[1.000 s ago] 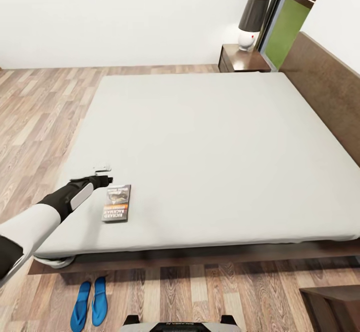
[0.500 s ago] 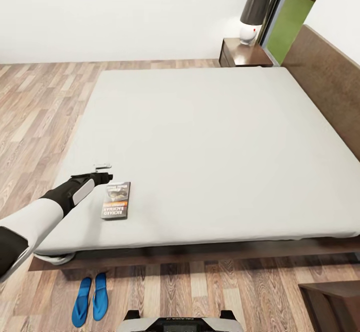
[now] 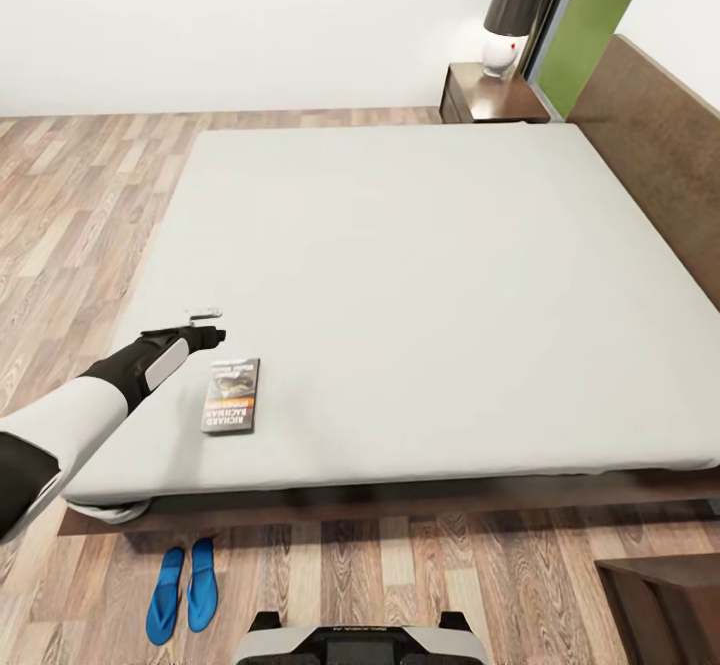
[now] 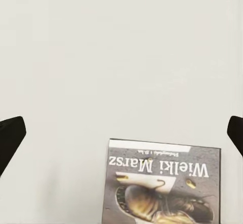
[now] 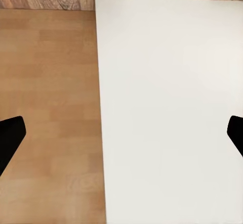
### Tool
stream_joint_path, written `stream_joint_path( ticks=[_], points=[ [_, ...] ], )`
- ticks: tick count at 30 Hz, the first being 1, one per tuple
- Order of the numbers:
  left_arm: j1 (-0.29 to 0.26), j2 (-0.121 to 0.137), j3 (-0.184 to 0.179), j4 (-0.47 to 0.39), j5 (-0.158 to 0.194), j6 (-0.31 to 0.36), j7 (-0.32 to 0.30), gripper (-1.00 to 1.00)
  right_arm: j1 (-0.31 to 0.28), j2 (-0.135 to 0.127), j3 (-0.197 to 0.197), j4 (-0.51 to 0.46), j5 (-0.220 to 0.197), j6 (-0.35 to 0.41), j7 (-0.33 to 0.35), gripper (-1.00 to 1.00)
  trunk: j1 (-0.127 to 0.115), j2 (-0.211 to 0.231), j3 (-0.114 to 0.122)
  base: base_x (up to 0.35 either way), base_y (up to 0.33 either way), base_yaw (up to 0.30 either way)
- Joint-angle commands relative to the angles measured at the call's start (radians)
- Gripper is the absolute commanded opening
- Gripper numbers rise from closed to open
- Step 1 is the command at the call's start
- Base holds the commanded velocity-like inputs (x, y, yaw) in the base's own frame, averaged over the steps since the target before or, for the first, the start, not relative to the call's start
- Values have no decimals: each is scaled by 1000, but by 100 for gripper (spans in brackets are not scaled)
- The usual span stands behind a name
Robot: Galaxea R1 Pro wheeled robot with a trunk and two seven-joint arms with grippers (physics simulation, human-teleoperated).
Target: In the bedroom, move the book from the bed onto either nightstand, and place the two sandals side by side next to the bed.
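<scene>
The book lies flat on the bed, near its front left corner, just beside the left gripper and not touching it. In the left wrist view the two dark fingers are spread wide with nothing in them, and the book sits between them, a little short of the tips. The right gripper is spread wide too, and the two sandals lie side by side on the floor by the bed.

Dark paperback book flat near bed corner, blue sandals paired on floor beside it
</scene>
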Motion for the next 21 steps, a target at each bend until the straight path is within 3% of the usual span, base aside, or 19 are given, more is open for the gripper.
stream_joint_path(
  ticks=[1,21],
  points=[
    [-3,1,-8,-3,10,4,8,100,0,0,9,1,-10,-5,-1,100,0,-1,-2,0,0,0],
    [-15,-7,-9,-2,10,3,8,100,0,5,10,1,-10,-5,-1,100,0,-1,-35,0,0,0]
  ],
)
